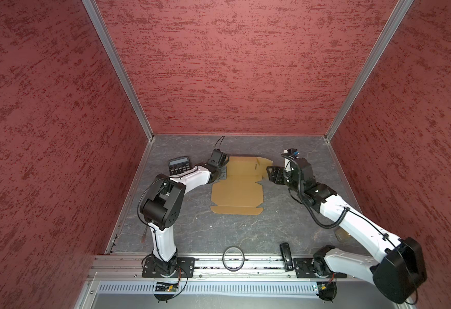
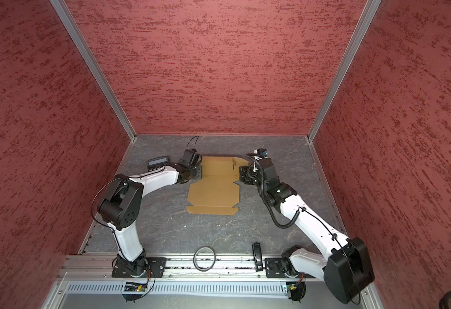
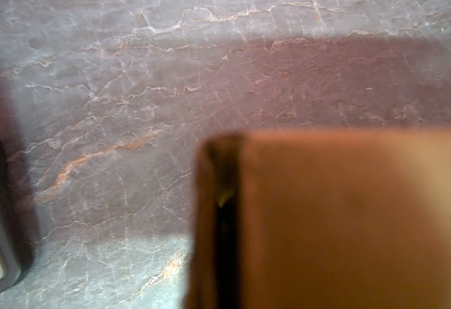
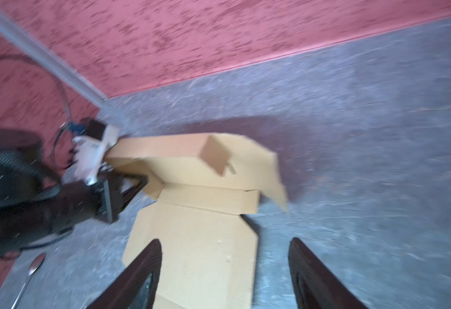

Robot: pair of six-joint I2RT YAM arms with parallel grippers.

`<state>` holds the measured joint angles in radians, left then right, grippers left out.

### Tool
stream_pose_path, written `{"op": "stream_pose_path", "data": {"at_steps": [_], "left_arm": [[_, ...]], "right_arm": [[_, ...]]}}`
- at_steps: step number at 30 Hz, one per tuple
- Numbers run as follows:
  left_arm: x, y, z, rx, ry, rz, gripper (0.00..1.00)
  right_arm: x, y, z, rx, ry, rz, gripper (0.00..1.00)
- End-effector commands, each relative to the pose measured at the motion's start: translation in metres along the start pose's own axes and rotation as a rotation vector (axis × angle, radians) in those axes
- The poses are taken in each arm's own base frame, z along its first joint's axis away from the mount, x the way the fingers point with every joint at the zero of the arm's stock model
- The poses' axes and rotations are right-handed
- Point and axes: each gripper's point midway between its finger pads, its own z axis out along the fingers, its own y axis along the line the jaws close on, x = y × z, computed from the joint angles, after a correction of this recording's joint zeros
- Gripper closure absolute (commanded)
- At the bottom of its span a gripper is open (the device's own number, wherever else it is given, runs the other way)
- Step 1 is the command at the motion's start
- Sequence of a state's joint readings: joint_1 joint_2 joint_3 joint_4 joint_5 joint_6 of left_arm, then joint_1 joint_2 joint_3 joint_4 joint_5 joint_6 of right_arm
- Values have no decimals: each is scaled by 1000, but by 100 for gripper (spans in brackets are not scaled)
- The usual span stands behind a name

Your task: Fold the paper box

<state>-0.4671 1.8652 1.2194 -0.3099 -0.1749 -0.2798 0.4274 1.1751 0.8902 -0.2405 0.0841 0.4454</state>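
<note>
The paper box [image 1: 236, 192] is lying mostly flat toward 12 o'clock on the table [image 1: 219, 235]. The left gripper [image 4: 138, 184] is pinching its 9 o'clock flap, jaws closed. The right gripper [image 1: 269, 171] is hovering wide open and empty at its 3 o'clock edge.

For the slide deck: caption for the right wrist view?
Open right end effector faces the partly folded paper box; left end effector pinches its far side flap.

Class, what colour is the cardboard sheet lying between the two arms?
The paper box is plain tan-brown, unprinted; clearest in a top view.
</note>
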Motion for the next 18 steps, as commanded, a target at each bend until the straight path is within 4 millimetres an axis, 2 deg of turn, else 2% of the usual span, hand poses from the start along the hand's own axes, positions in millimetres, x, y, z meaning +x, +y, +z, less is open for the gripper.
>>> {"op": "stream_pose_path", "data": {"at_steps": [1, 5, 8, 11, 18], "left_arm": [[-8, -5, -6, 42, 1, -6, 97], [-9, -6, -10, 64, 0, -6, 97], [-11, -8, -12, 83, -2, -3, 97], [-10, -12, -12, 106, -1, 1, 97], [-12, -18, -15, 144, -5, 8, 97]], "right_arm": [[-10, -52, 0, 194, 6, 43, 24], [-16, -88, 24, 224, 27, 110, 24], [-13, -104, 50, 192, 61, 118, 25], [-8, -99, 77, 122, 107, 48, 26], [-6, -91, 105, 54, 142, -40, 26]]}}
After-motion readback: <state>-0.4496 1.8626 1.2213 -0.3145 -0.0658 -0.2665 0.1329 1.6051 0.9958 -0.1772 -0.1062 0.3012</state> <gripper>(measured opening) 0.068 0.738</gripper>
